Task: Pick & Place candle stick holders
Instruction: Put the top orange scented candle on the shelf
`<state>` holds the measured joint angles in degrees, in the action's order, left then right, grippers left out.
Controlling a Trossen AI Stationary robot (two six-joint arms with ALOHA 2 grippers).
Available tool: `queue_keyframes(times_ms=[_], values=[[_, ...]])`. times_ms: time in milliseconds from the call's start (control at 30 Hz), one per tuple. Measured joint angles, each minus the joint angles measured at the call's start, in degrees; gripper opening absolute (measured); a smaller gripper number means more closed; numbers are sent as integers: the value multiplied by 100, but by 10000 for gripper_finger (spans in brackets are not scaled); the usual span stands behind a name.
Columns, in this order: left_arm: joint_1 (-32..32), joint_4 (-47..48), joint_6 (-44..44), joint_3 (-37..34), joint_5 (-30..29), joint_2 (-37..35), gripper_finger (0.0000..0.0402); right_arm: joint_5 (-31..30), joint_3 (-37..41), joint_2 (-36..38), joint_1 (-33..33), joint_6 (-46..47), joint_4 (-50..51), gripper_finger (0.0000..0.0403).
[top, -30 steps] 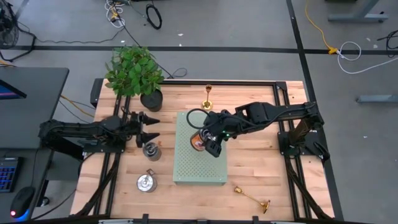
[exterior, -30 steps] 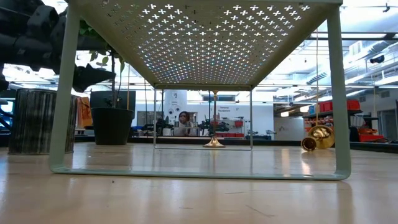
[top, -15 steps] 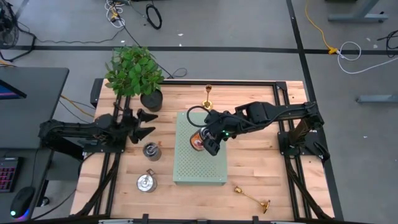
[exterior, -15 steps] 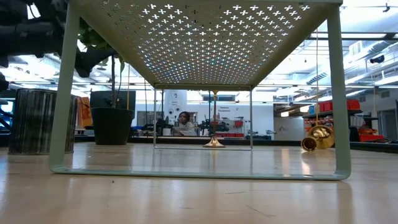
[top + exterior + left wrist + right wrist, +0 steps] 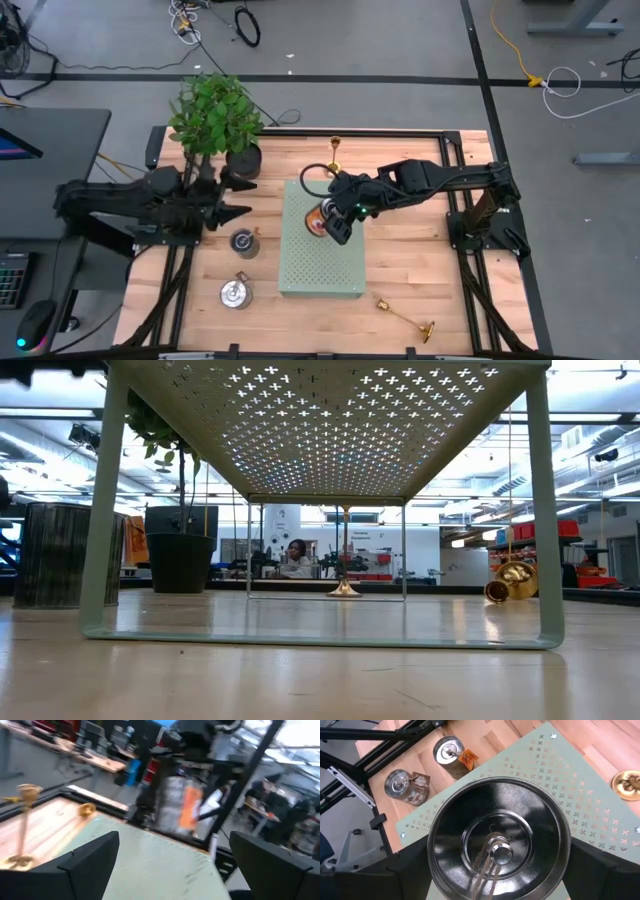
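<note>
The right gripper (image 5: 333,222) is closed on a tin (image 5: 499,850) over the green rack (image 5: 322,288). The left gripper (image 5: 232,195) is open. One candle stick holder (image 5: 335,158) stands at the table's far edge, another candlestick (image 5: 406,319) lies near the front right corner. They look hard and slippery; grab the thin stem.

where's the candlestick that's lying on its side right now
In the high view, the tipped candlestick lies on the wooden table near its front right corner, just right of the green perforated stand.

Left wrist view motion-blurred, upright candlestick (image 5: 22,827) smeared, tin (image 5: 499,849) fully in view mid-frame, in right gripper's fingers.
</note>
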<state>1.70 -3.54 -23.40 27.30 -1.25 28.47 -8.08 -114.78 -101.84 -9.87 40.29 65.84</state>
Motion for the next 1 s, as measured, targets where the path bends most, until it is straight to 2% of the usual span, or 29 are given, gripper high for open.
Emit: queue_keyframes(times_ms=[233,500,600,733,1000], values=[[158,180,305,1344,571,1738,383,10,0,0,-7,-234,-148,345],[156,1023,322,2566,756,3169,383,12,0,0,-48,-623,-334,345],[155,1362,315,2887,758,3567,383,9,2,0,-63,-683,-330,345],[155,1358,335,3207,751,3913,383,13,2,2,-70,-784,-330,345],[155,1341,298,3445,819,4474,383,60,3,3,-90,-950,-418,345]])
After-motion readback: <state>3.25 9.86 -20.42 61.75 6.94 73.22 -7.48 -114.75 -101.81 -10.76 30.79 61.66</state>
